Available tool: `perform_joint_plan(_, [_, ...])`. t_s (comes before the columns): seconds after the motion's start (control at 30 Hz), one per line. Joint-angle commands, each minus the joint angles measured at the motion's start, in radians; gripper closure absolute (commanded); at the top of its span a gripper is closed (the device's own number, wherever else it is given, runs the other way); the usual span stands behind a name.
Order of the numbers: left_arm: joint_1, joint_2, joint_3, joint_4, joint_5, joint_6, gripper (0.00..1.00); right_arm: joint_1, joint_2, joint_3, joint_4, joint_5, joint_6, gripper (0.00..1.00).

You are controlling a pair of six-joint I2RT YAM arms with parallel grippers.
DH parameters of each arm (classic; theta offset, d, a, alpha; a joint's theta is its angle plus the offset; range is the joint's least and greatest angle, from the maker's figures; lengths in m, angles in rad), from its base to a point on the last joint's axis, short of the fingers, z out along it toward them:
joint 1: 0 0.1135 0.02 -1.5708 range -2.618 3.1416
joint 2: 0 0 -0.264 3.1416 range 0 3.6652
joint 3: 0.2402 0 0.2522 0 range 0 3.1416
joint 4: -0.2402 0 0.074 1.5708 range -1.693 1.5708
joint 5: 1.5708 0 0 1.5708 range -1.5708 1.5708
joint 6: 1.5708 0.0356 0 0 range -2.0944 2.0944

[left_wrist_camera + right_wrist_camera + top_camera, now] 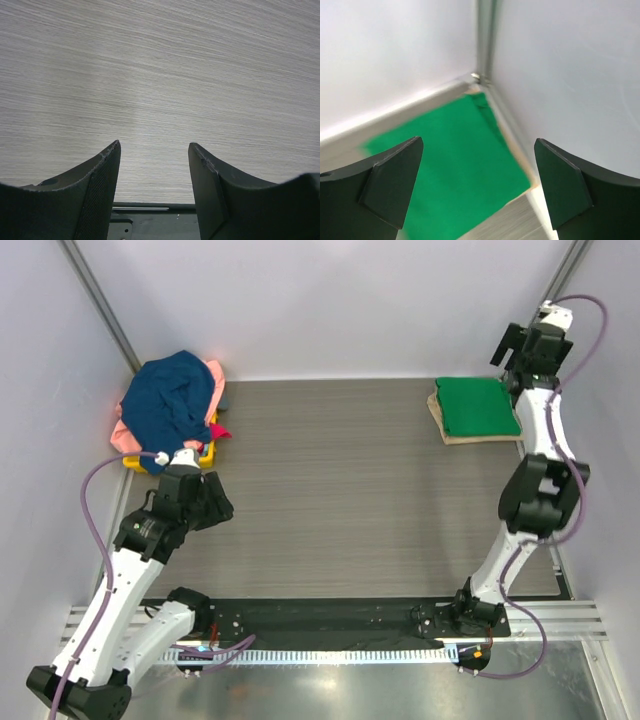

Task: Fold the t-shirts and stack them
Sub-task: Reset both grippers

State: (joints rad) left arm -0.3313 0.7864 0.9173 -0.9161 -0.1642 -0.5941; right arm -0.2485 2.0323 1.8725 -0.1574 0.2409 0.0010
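Note:
A folded bright green t-shirt [478,406] lies on a folded tan t-shirt [441,425] at the back right corner; the green one also shows in the right wrist view [445,165]. A heap of unfolded shirts sits at the back left: navy blue [170,398] on top, salmon pink [214,380] and red peeking out, with a yellow bin underneath. My right gripper [510,345] is raised above the green stack, open and empty [479,145]. My left gripper [215,500] is open and empty over bare table [154,145], in front of the heap.
White walls enclose the grey wood-grain table [340,490] on the left, back and right. A black base rail [330,620] runs along the near edge, also seen in the left wrist view [152,220].

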Motion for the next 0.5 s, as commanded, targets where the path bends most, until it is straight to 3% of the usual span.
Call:
perform_joint_plan(0.0, [0.008,-0.018,0.002,0.036,0.003,0.007,0.42,0.008,-0.271,-0.122,0.082,-0.171,0.326,0.01])
perform_joint_plan(0.07, [0.009,-0.018,0.0,0.037,0.009,0.008,0.41,0.018,-0.42,-0.267,0.075,-0.298,0.425,0.01])
perform_joint_plan(0.13, [0.008,-0.018,0.0,0.039,0.014,0.011,0.4,0.066,-0.577,-0.431,0.055,-0.321,0.53,0.0])
perform_joint_plan(0.2, [0.008,-0.012,-0.001,0.04,0.02,0.013,0.37,0.174,-0.732,-0.598,0.05,-0.331,0.525,0.0])
perform_joint_plan(0.23, [0.009,-0.007,0.0,0.04,0.023,0.016,0.36,0.234,-0.733,-0.599,0.047,-0.321,0.504,0.0])
perform_joint_plan(0.3, [0.008,0.002,0.006,0.036,0.02,0.017,0.25,0.354,-0.877,-0.745,0.026,-0.246,0.476,0.0])
perform_joint_plan(0.33, [0.008,0.011,0.009,0.03,0.006,0.014,0.07,0.415,-0.93,-0.842,0.013,-0.246,0.472,0.0])
perform_joint_plan(0.37, [0.009,0.014,0.015,0.022,-0.024,0.011,0.0,0.499,-1.013,-0.892,0.01,-0.246,0.491,0.0])
perform_joint_plan(0.47, [0.008,0.017,0.023,0.013,-0.108,-0.007,0.0,0.586,-1.148,-1.123,0.062,-0.279,0.638,0.0])
